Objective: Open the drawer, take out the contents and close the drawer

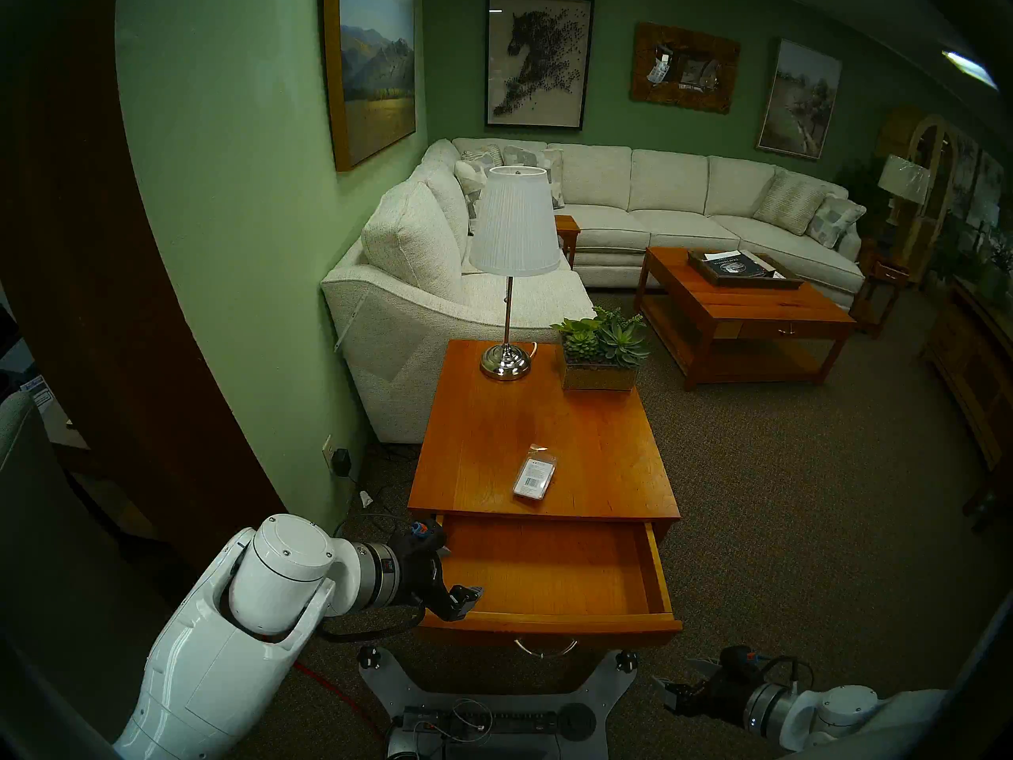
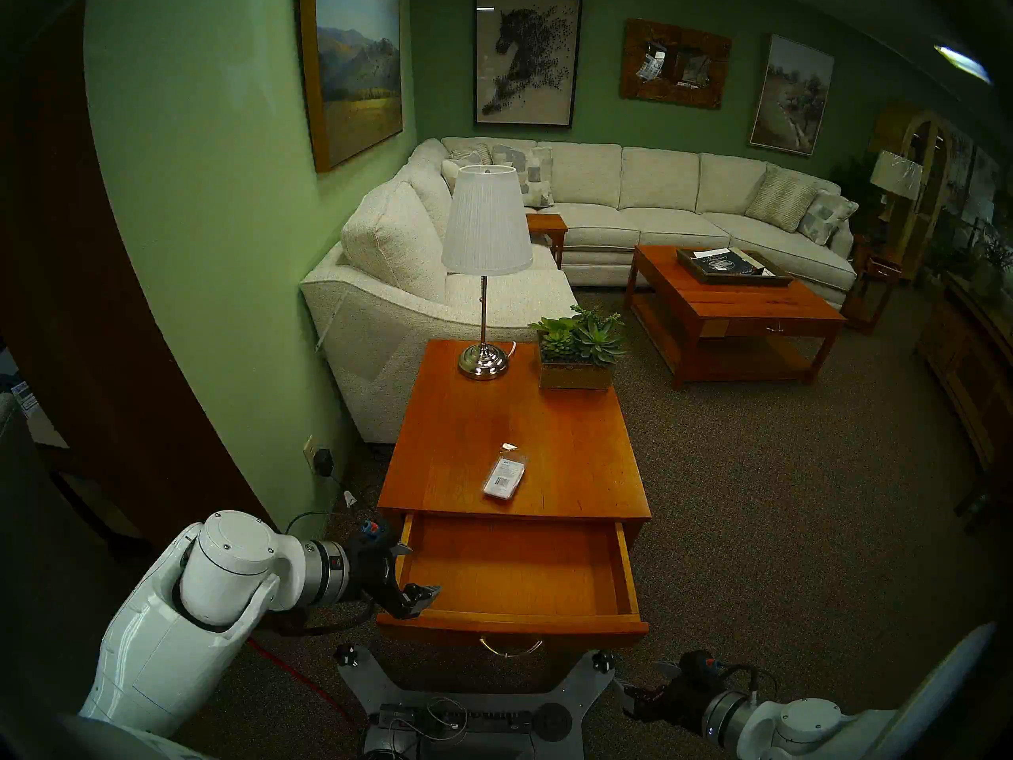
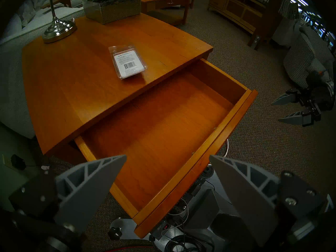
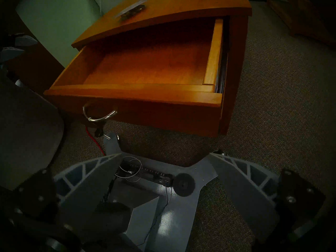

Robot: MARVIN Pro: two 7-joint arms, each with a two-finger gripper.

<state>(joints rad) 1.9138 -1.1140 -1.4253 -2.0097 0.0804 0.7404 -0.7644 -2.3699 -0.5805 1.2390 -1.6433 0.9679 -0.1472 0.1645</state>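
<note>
Drawer (image 1: 553, 572) pulled fully out, floor bare; packet (image 1: 535, 478) lies flat on counter (image 1: 477, 430) just behind open front edge, so removal looks done

Left tool (image 1: 457, 575) apart, empty, beside drawer's left front corner, likely placed to push it shut

Right tool (image 3: 289, 108) apart, empty, low, right of the drawer and clear of it; handle (image 4: 99, 114) untouched

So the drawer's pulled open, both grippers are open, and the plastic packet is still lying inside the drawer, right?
Not quite: the plastic packet lies on the end table's top, not inside. The left wrist view shows the open drawer empty. The rest is right.
</note>
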